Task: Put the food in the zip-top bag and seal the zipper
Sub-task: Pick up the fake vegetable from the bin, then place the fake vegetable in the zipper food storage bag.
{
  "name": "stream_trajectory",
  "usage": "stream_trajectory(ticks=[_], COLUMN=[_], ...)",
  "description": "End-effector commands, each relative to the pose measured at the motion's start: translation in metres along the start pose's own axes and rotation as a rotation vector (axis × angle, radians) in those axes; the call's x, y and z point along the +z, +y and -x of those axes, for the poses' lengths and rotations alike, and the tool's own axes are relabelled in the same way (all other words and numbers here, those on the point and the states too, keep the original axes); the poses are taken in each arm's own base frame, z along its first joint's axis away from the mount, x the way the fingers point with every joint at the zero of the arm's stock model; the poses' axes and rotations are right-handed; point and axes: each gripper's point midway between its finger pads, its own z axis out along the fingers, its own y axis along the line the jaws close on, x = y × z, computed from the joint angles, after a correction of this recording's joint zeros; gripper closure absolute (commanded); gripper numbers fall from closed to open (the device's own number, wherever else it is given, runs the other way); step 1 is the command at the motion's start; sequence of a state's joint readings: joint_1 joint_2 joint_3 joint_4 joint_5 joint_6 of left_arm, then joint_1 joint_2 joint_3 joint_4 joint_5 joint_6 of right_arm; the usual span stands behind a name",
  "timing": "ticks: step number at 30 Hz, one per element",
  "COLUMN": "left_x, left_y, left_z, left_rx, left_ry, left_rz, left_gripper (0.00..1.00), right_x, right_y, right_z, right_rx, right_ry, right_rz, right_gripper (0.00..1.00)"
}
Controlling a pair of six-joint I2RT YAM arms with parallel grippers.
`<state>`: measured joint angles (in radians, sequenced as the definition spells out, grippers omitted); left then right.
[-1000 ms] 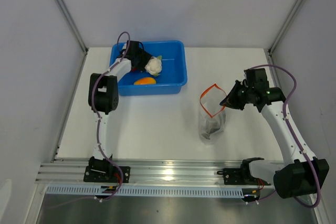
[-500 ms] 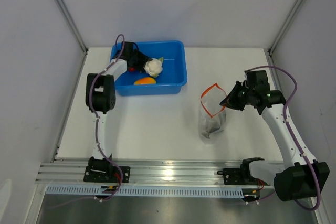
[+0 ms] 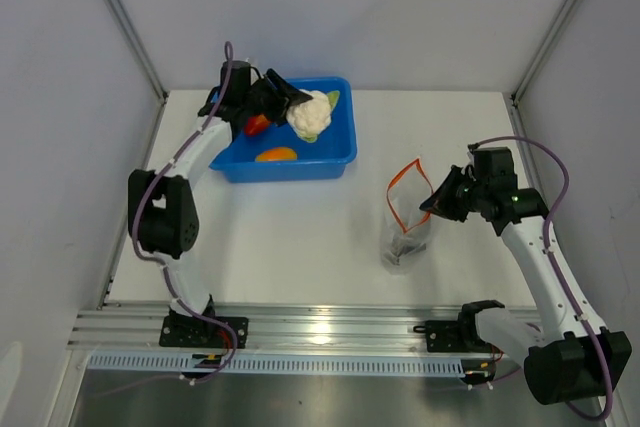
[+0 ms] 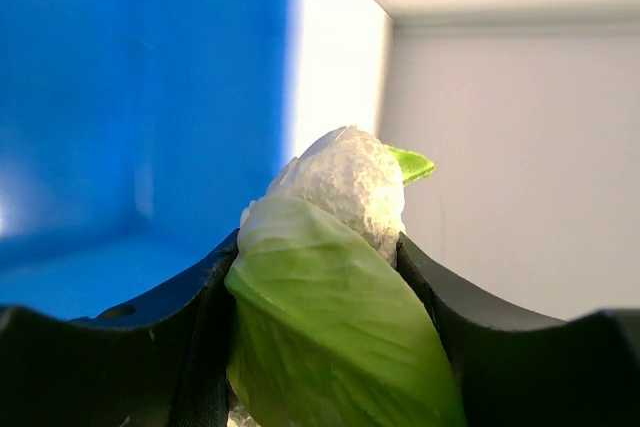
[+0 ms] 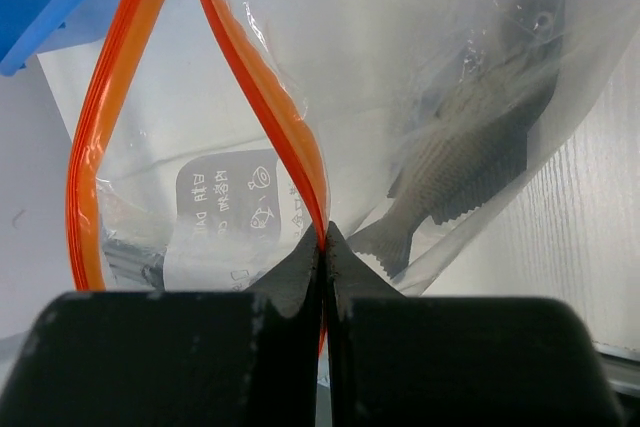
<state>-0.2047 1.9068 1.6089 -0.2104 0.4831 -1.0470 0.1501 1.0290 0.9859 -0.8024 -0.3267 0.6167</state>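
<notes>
- White cauliflower [image 3: 312,115] has just come up off the floor of the blue tub [image 3: 345,142], with my left gripper [image 3: 296,107] clamped round it.
- Across the table, my right gripper [image 3: 431,205] pinches the rim of the zip-top bag [image 3: 405,242], holding the mouth open to receive it.

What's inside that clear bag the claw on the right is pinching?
A dark grey toy fish lies inside the zip-top bag, next to the bag's printed label. No other food shows in it. The right claw, shut on the orange zipper, hides the bag's nearest part.

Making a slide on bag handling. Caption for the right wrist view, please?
Right gripper pinches the zip-top bag by its orange zipper, mouth open, toy fish inside.
</notes>
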Motion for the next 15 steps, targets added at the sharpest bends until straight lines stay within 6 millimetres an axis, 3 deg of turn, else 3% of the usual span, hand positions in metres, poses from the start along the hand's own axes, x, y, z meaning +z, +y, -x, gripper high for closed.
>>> stream_trajectory(ticks=[1, 5, 8, 11, 15], left_x=[-0.044, -0.07, -0.094, -0.115, -0.13], left_y=[-0.072, -0.1, -0.12, -0.131, -0.134], left_z=[-0.05, -0.118, -0.154, -0.186, -0.21], left_rx=[0.17, 0.274, 0.372, 0.438, 0.473], left_ry=[0.082, 0.211, 0.271, 0.332, 0.363], left_rz=[-0.205, -0.268, -0.322, -0.345, -0.366], left_gripper=[1.0, 0.99, 0.99, 0.99, 0.99], right_x=[-0.003, -0.007, -0.011, -0.015, -0.021], right_y=[0.002, 0.006, 0.013, 0.021, 0.032], right_z=[0.001, 0.007, 0.013, 0.018, 0.021], right_rx=[-0.037, -0.069, -0.095, -0.118, -0.137], right_ry=[-0.01, -0.027, -0.036, -0.041, -0.034], right_rz=[0.02, 0.026, 0.041, 0.061, 0.097], right_gripper=[1.0, 1.0, 1.0, 1.0, 1.0])
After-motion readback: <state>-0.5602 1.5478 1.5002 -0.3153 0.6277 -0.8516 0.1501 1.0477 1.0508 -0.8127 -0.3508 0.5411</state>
